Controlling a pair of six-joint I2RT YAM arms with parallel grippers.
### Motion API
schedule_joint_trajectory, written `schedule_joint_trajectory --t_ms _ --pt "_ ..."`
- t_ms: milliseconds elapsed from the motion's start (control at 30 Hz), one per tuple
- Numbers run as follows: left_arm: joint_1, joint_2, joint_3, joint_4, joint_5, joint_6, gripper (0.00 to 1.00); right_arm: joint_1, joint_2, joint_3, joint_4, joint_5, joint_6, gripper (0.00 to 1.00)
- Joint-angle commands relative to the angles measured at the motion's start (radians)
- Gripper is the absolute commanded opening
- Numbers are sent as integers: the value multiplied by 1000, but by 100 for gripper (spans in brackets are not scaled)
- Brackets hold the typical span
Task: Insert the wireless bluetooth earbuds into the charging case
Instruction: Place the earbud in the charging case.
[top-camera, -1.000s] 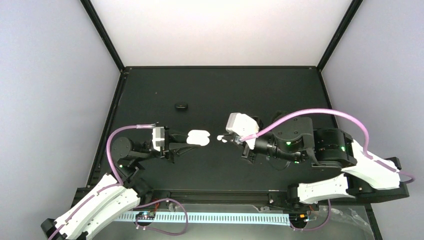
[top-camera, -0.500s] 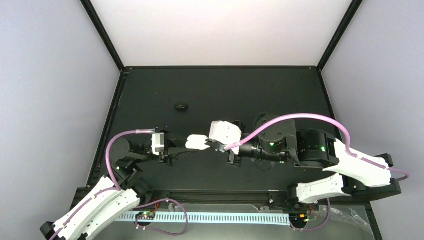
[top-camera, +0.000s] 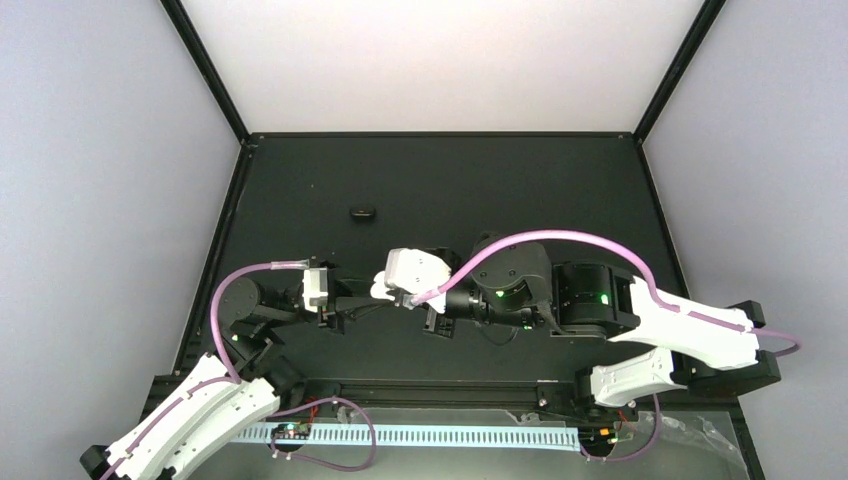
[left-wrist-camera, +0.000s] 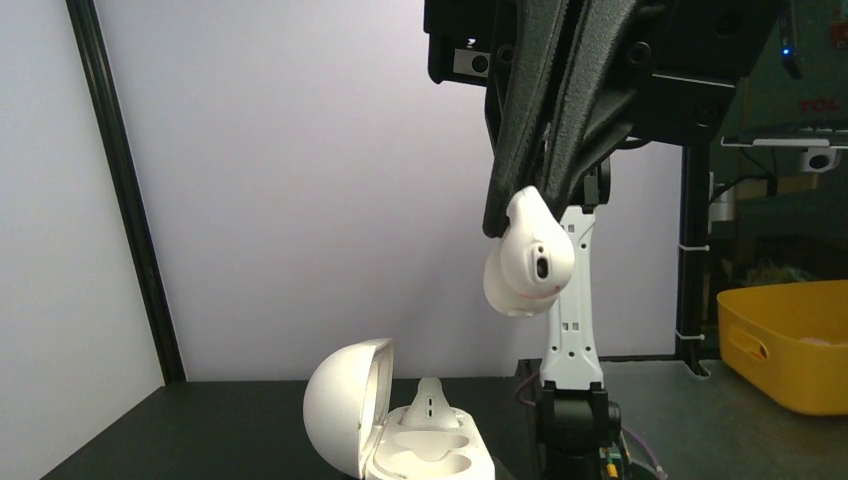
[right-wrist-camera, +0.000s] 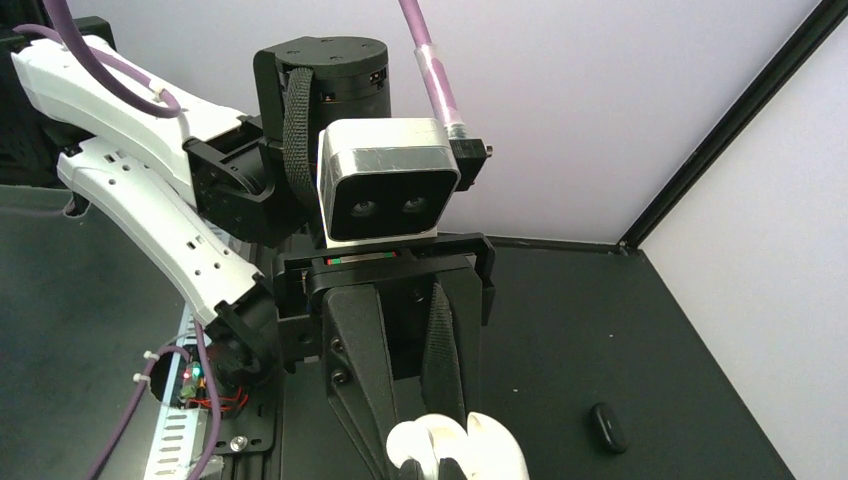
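L gripper (top-camera: 360, 300), on a low, folded arm, points at the small white oval plastic charging case (left-wrist-camera: 350, 415), which stands lid-open w/ sockets up. Its jaws clamp the case. R arm reaches across, wrist tipped down. R gripper (left-wrist-camera: 522, 208) is nipped tight around 1 glossy white comma-shaped plastic earbud (left-wrist-camera: 527, 262), hanging above the case and to its R. Step, I'd judge: insertion approach. Next: align over a free socket, then lower gently.
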Motion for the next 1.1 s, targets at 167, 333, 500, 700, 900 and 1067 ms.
schedule_joint_trajectory --t_ms 167,333,500,700,900,1067 --pt "-2 -14 28 7 14 7 2 19 28 1 33 59 10 1" --pt "-4 -20 27 11 25 -3 2 19 29 -8 39 83 9 1" --pt "-3 -28 24 13 30 -10 2 20 33 -21 33 96 7 1" --pt "-3 -26 22 23 35 -15 2 20 35 -32 37 101 3 1" --pt "-3 -29 22 18 34 -12 2 20 41 -34 36 101 0 1" --pt "-4 -31 23 16 35 -12 1 21 47 -34 26 104 -10 1"
